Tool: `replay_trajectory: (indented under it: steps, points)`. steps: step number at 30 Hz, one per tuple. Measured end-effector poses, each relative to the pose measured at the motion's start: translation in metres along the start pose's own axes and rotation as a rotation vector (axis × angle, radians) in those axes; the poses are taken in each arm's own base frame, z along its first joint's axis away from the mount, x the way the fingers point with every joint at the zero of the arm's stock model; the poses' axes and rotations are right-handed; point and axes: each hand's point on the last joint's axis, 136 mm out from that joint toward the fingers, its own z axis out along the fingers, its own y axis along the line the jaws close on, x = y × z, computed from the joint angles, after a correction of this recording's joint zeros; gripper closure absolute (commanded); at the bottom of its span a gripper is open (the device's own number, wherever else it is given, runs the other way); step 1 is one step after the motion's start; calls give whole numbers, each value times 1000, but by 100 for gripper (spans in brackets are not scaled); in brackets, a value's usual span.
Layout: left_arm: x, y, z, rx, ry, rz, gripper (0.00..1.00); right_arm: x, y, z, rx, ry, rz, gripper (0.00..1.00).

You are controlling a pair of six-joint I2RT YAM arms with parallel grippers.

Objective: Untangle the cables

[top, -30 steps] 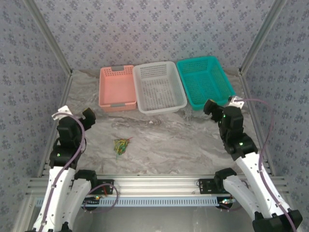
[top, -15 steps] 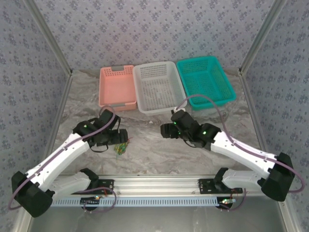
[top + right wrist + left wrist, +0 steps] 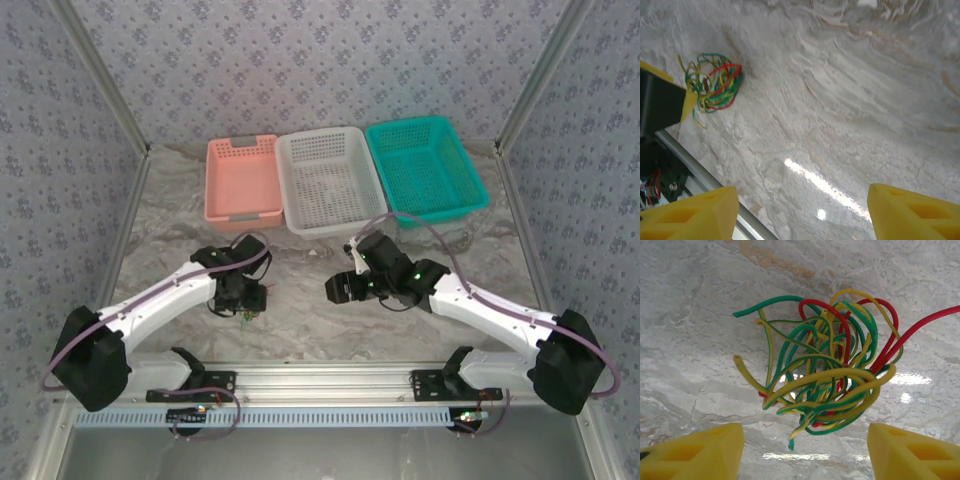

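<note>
The cables [image 3: 825, 385] lie in one tangled bunch on the marble surface [image 3: 690, 315], left of centre. They sit directly under the left fingers [image 3: 690, 450], which are spread and grasp nothing. The right fingers [image 3: 910, 210] are also spread and empty, over bare surface well apart from the bunch. To do this step well, close the left fingers on one outlying strand, such as the red end [image 3: 925, 325], not the knotted core, and bring the right fingers in on a second strand so both can be drawn apart slowly.
</note>
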Motion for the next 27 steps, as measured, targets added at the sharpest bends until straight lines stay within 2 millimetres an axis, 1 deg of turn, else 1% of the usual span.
replay_trajectory:
  steps: [2, 4, 6, 8, 10, 14, 17, 20, 23, 27]
  points:
    - [-1, -1, 5, 2, -2, 16, 42, 6, -2, 4, -4, 10, 10, 32]
    - [-1, -3, 15, -2, 4, 36, 53, 11, -1, 7, -10, 15, 19, 34]
    - [-2, -4, 26, -11, 20, 51, 72, 10, 3, 9, -21, 9, 30, 37]
    - [-3, -7, 31, -6, 21, 71, 85, 8, 6, 12, -30, 2, 41, 39]
    - [-8, -10, 32, 12, 2, 75, 100, 7, 7, 14, -32, 3, 49, 41]
    - [-20, -18, 27, 59, -57, 78, 100, 7, 6, 18, -26, 12, 73, 44]
    - [-30, -27, 19, 118, -105, 76, 100, -1, 7, 16, -34, -1, 97, 45]
    - [-43, -48, 0, 259, -168, 66, 100, -21, 10, 8, -68, -40, 153, 46]
    - [-58, -73, -20, 420, -228, 43, 100, -45, 12, 0, -125, -87, 232, 44]
    - [-77, -106, -43, 608, -283, 14, 100, -75, 16, -3, -201, -131, 341, 43]
